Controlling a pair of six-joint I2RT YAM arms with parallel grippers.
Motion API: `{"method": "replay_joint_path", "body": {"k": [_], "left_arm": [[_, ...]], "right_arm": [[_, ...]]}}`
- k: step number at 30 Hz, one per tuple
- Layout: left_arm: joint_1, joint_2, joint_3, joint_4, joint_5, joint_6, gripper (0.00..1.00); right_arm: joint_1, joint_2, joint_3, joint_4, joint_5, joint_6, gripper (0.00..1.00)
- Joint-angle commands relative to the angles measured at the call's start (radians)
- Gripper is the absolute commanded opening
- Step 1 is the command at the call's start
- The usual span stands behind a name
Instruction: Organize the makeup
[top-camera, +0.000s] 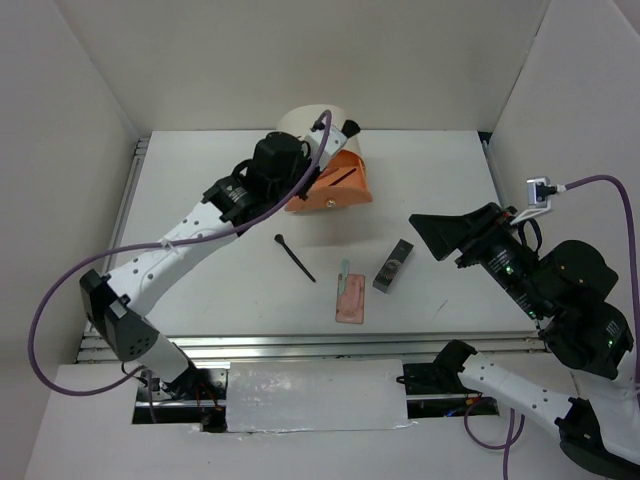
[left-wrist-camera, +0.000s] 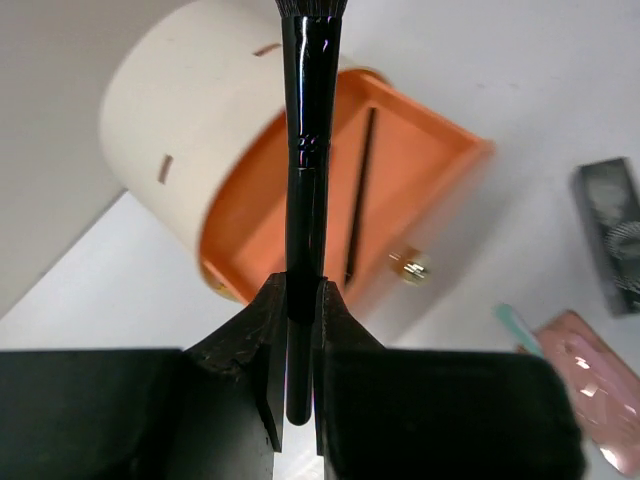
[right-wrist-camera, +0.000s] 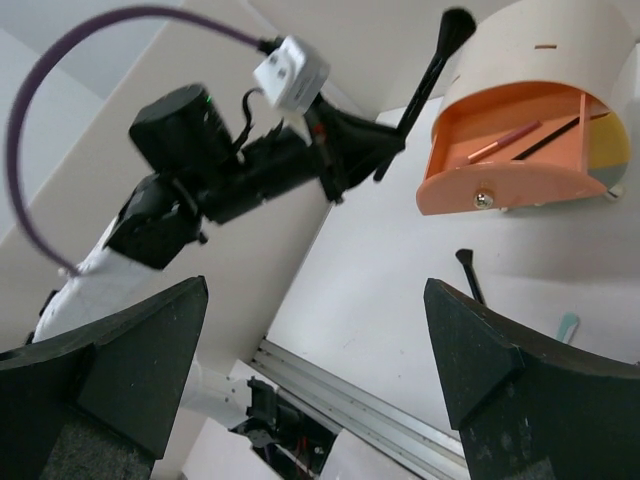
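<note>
Brush (left-wrist-camera: 305, 150) clamped in left tool (left-wrist-camera: 299, 296), high beside drawer (left-wrist-camera: 420, 160).

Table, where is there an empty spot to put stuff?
Bare table lies between the orange drawer and the right wall, and left of the loose black brush. Crowded around the pink palette, teal stick and grey case.

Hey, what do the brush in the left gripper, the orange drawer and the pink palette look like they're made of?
The brush: glossy black handle, likely lacquered plastic or wood; sharp highlights run along it. The orange drawer: matte, probably painted wood or board, with a small brass-looking knob. The pink palette: shiny plastic, judging by glints, though blurred.
</note>
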Motion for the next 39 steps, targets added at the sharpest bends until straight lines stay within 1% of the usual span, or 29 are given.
{"method": "replay_joint_path", "body": {"k": [1, 3, 4, 6, 7, 11, 20, 28, 29, 32, 33, 35, 36, 38, 39], "left_arm": [[0.059, 0.072, 0.107, 0.12, 0.02, 0.152, 0.0], [0.084, 0.121, 0.179, 0.12, 0.03, 0.18, 0.0], [0.09, 0.173, 0.207, 0.115, 0.027, 0.184, 0.0], [0.108, 0.219, 0.285, 0.082, 0.059, 0.183, 0.0], [0.113, 0.25, 0.299, 0.078, 0.066, 0.177, 0.0], [0.121, 0.255, 0.268, 0.11, 0.106, 0.132, 0.0], [0.122, 0.247, 0.147, 0.13, 0.168, 0.053, 0.0], [0.122, 0.181, -0.015, 0.206, 0.128, -0.039, 0.0], [0.122, 0.181, -0.018, 0.203, 0.126, -0.043, 0.02], [0.121, 0.184, -0.02, 0.189, 0.122, -0.052, 0.13], [0.121, 0.181, -0.02, 0.189, 0.113, -0.055, 0.2], [0.121, 0.171, -0.022, 0.184, 0.117, -0.06, 0.31], [0.121, 0.167, -0.025, 0.19, 0.108, -0.06, 0.43], [0.121, 0.149, -0.034, 0.199, 0.105, -0.064, 0.48], [0.121, 0.143, -0.035, 0.21, 0.099, -0.067, 0.54]], "right_arm": [[-0.001, -0.007, 0.031, -0.015, -0.021, -0.008, 0.96], [-0.003, -0.019, 0.027, -0.024, -0.022, -0.005, 0.96], [-0.001, -0.022, 0.025, -0.029, -0.021, -0.005, 0.96], [-0.001, -0.03, 0.024, -0.041, -0.011, -0.006, 0.96], [-0.001, -0.031, 0.022, -0.045, -0.008, -0.008, 0.96], [-0.001, -0.036, 0.016, -0.053, 0.004, -0.009, 0.96], [-0.001, -0.022, 0.023, -0.055, 0.027, -0.029, 0.97], [-0.001, -0.008, 0.022, -0.036, 0.022, -0.035, 0.97], [-0.003, -0.011, 0.019, -0.035, 0.019, -0.035, 0.97], [-0.003, -0.014, 0.01, -0.03, 0.022, -0.035, 0.97], [-0.001, -0.016, 0.01, -0.032, 0.022, -0.034, 0.97], [-0.001, -0.016, 0.008, -0.03, 0.019, -0.032, 0.97], [-0.003, -0.014, 0.008, -0.029, 0.019, -0.032, 0.97], [-0.001, -0.014, 0.007, -0.027, 0.019, -0.031, 0.96], [-0.001, -0.016, 0.005, -0.026, 0.018, -0.029, 0.96]]}}
